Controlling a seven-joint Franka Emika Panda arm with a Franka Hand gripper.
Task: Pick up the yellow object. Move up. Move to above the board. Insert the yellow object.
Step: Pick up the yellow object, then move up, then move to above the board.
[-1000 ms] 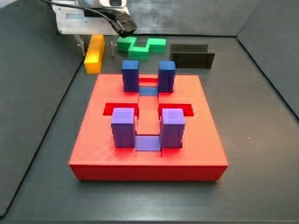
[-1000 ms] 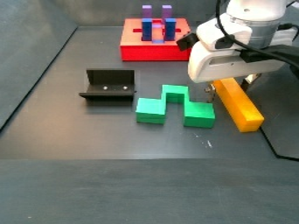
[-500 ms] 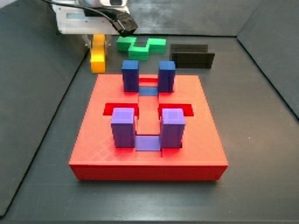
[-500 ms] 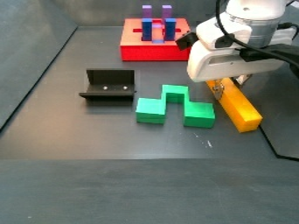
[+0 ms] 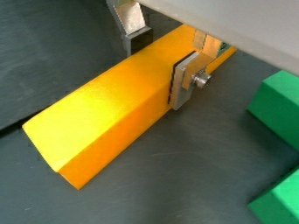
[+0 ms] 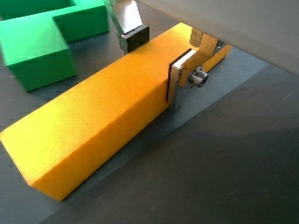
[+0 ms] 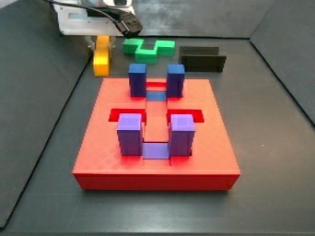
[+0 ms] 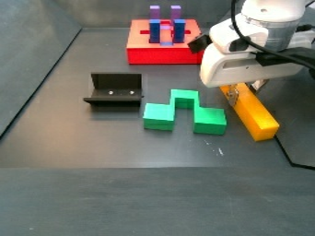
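Note:
The yellow object (image 8: 255, 115) lies flat on the dark floor, right of the green zigzag block; it also shows in a side view (image 7: 101, 63) and in both wrist views (image 5: 105, 114) (image 6: 93, 131). My gripper (image 8: 240, 89) (image 7: 105, 39) is down over its far end, the fingers straddling the bar (image 5: 160, 66) (image 6: 156, 63). One finger (image 5: 184, 80) lies against a long side; the opposite pad (image 5: 138, 38) presses on the other side. The red board (image 7: 110, 152) (image 8: 154, 53) with blue and purple posts lies apart from the bar.
The green zigzag block (image 8: 185, 111) (image 7: 147, 46) (image 6: 47, 44) lies close beside the bar. The dark fixture (image 8: 113, 89) (image 7: 204, 60) stands on the floor beyond it. Dark walls ring the floor.
My gripper has closed on the bar's end. The bar still lies on the floor in the same place.

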